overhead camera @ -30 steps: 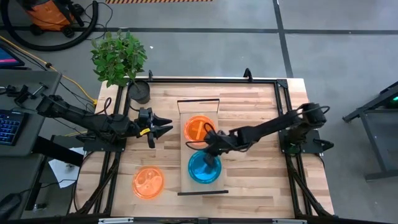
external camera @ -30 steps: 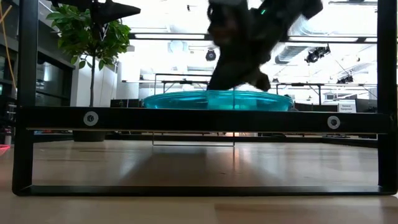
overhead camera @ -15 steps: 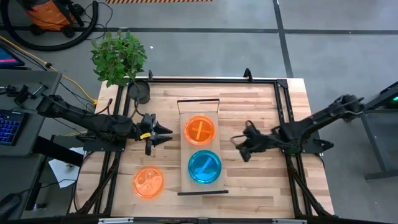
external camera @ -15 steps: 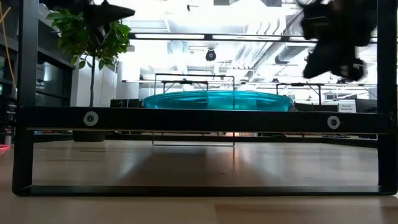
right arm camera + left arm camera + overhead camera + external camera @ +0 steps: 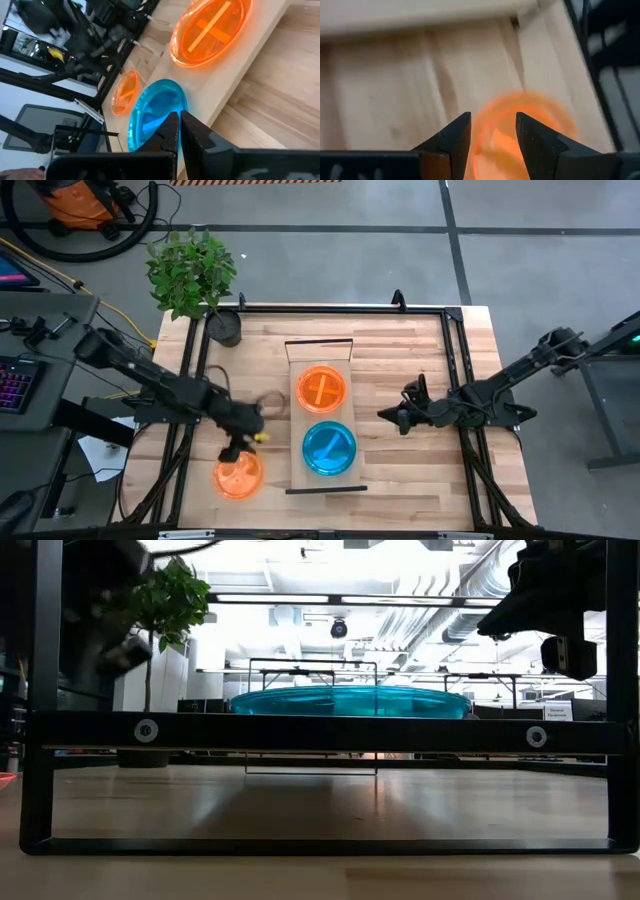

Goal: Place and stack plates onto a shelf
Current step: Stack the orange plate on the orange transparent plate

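High view shows my left gripper (image 5: 243, 448) hanging just above the orange plate (image 5: 238, 476) on the table, beside the shelf (image 5: 322, 475), and my left wrist view shows its fingers (image 5: 455, 137) spread open with nothing between them. My right gripper (image 5: 392, 416) waits on the other side of the shelf, fingers almost touching and empty. One orange plate (image 5: 322, 388) and one blue plate (image 5: 329, 447) lie on the shelf.

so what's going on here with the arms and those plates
Two round translucent plastic plates, one orange and one teal-blue, lie side by side on the long light-wood shelf. The left gripper, jaws open, hangs just above another orange plate on the butcher-block tabletop, likely its next pick. The right gripper is off to the shelf's right, jaws shut and empty.
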`<state>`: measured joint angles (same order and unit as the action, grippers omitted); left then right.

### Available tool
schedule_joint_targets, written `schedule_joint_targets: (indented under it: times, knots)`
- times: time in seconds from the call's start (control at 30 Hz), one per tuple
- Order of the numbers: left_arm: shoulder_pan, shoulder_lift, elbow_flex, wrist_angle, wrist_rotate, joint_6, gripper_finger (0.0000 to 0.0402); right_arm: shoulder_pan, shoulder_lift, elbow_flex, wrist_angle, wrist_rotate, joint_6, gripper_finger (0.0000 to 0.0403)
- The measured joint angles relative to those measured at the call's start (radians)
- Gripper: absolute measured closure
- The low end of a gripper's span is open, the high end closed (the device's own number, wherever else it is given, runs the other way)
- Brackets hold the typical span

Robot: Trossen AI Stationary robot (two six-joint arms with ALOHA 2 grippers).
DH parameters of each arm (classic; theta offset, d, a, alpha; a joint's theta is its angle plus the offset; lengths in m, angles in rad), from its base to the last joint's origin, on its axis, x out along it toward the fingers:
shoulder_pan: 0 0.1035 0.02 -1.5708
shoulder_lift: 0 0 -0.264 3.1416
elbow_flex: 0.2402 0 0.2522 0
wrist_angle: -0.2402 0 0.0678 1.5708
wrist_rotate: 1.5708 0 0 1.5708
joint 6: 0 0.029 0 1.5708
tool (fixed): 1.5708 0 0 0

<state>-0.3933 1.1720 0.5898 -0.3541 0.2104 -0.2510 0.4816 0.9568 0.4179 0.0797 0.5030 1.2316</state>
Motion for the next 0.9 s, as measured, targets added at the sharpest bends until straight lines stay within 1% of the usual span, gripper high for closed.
schedule_joint_targets:
  times: [0.13,0.27,0.37,0.53,0.63,0.73,0.83,0.9]
  knots:
    - [-0.053,0.117,0.001,0.051,0.003,0.086,0.0254,0.000,0.013,-0.001,0.004,-0.004,0.001,0.0403]
    - [-0.060,0.191,0.001,0.075,-0.038,0.133,0.0254,-0.003,0.024,-0.001,0.015,-0.002,0.001,0.0403]
    - [-0.058,0.218,0.000,0.073,-0.065,0.152,0.0254,-0.004,0.031,-0.001,0.014,-0.001,0.002,0.0403]
    - [-0.059,0.238,0.000,0.062,-0.043,0.230,0.0254,-0.004,0.049,0.000,0.027,-0.005,0.002,0.0403]
    - [-0.059,0.254,0.000,0.065,-0.050,0.269,0.0254,-0.004,0.053,0.000,0.024,-0.005,-0.001,0.0403]
    - [-0.057,0.272,-0.001,0.064,-0.070,0.271,0.0254,-0.003,0.057,0.000,0.022,-0.006,0.000,0.0403]
    - [-0.057,0.293,0.000,0.067,-0.059,0.260,0.0254,-0.003,0.057,0.000,0.026,-0.007,-0.001,0.0403]
    - [-0.056,0.302,0.002,0.070,-0.033,0.256,0.0255,-0.003,0.057,0.000,0.026,-0.007,-0.001,0.0403]
